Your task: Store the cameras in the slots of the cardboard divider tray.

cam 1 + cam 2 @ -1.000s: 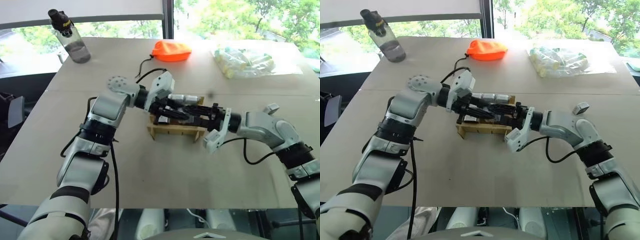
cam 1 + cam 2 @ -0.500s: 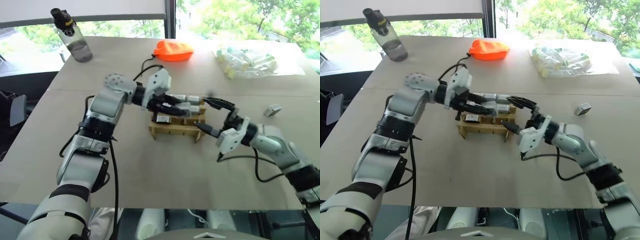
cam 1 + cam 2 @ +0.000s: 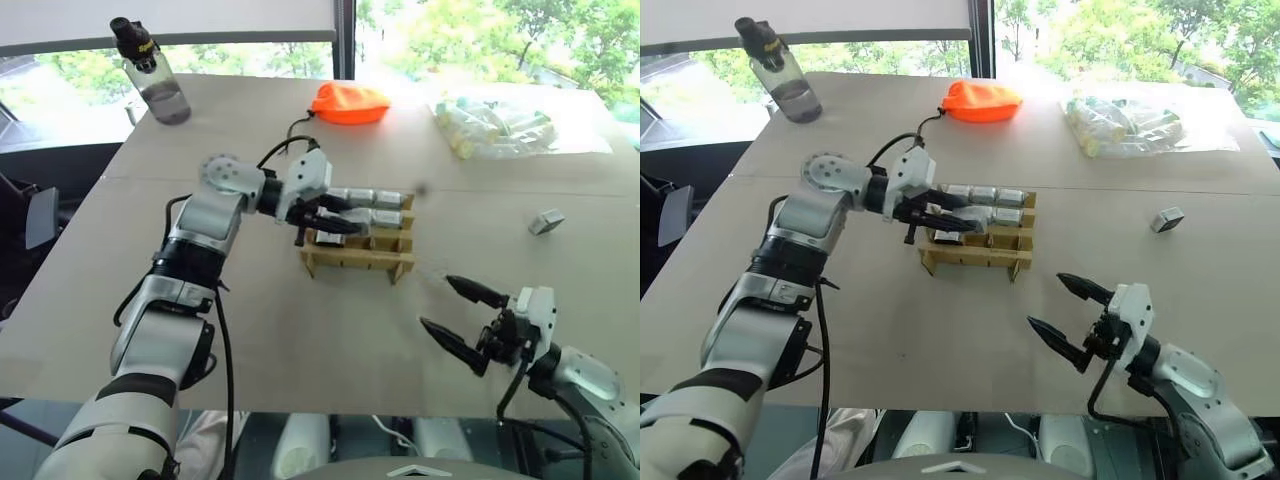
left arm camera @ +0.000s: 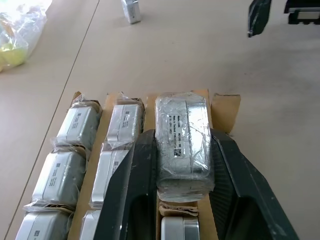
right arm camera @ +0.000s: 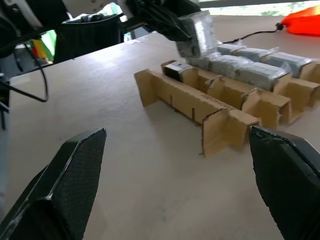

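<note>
Gripping a plastic-wrapped camera [image 4: 181, 139] between its two black fingers, the left gripper [image 3: 322, 217] hangs over the left end of the cardboard divider tray [image 3: 357, 262] at mid-table, where more wrapped cameras fill the far slots. Nearer, to the right, the right gripper [image 3: 463, 322] hovers spread wide, empty. One camera [image 3: 546, 221] lies far right.

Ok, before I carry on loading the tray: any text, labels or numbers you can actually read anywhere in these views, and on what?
No text can be read.
White label on the wrapped camera gripped by the left pincer: several printed lines and a small square code, too small to read.
Labels on the other cameras in the cardboard divider tray: too small to read.
Yellow mark on the water bottle: blurred.
</note>
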You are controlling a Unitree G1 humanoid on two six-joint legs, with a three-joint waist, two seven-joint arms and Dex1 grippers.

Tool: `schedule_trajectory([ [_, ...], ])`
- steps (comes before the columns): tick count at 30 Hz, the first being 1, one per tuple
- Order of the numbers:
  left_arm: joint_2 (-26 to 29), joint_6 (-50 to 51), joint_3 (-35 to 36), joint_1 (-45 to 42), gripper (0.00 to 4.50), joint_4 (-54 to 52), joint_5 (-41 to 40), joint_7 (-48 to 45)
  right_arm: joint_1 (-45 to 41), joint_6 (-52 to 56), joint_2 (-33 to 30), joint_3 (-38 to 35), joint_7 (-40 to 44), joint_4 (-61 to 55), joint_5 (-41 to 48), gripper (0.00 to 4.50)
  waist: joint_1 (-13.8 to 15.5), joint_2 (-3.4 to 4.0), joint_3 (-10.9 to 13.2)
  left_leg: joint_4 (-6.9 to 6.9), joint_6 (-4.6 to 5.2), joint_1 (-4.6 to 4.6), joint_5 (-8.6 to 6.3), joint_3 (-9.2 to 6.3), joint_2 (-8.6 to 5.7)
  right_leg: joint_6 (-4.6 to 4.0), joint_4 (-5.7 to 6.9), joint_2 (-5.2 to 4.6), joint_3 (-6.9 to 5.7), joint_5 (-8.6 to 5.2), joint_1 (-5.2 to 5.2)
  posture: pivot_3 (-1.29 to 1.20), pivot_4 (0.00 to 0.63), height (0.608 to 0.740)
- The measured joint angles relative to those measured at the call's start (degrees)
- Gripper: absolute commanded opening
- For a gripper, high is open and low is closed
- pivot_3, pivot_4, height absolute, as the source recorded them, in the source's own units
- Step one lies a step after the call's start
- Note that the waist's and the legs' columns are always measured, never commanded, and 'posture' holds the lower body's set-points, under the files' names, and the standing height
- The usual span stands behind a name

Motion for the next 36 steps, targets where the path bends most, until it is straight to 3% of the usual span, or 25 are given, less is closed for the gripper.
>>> schedule_trajectory([
  [10,-1.2,-4.3,-0.5,0.3,0.77,2.8,2.7,0.2,0.9,-0.3,3.4,-4.8,8.1,1.0,-1.2,4.50,0.0,-0.01,0.0,0.03,0.01,-0.05,0.00,-0.04,-0.02,0.00,-0.01,0.01,-0.06,0.00,0.00,0.00,0.150,0.726],
  [36,-4.7,-9.9,-0.5,-1.5,0.77,9.4,5.2,-1.5,2.8,0.5,8.2,-8.1,8.6,0.3,-4.1,4.50,0.2,-0.04,-0.1,0.36,0.06,0.00,-0.04,-0.19,-0.01,0.00,0.23,-0.02,-0.13,0.00,0.13,0.00,0.150,0.726],
])
